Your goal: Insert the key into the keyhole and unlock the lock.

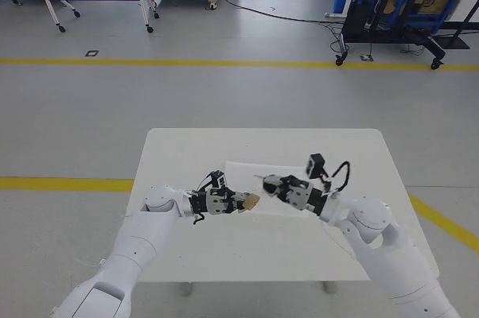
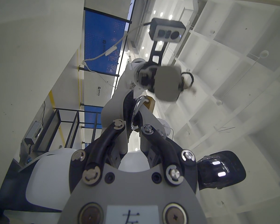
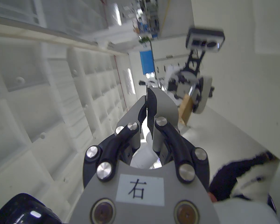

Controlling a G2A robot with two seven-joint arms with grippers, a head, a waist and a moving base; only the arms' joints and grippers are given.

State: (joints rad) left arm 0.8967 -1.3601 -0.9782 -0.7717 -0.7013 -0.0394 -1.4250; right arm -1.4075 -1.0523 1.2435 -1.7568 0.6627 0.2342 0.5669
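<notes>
Left gripper [image 1: 243, 202] pinches the lock [image 1: 251, 201]; right gripper [image 1: 266, 182], clamped on the key [image 1: 258, 176], should square its blade to the keyhole (no forcing) before pushing.

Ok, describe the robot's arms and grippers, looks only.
The left arm and right arm wear glossy white rounded shells. The left gripper and right gripper each have a grey metal body, black linkages with silver bolts, and a white label bearing a black character. A black camera on a bracket sits at the right wrist, a black cable looping beside it.
</notes>
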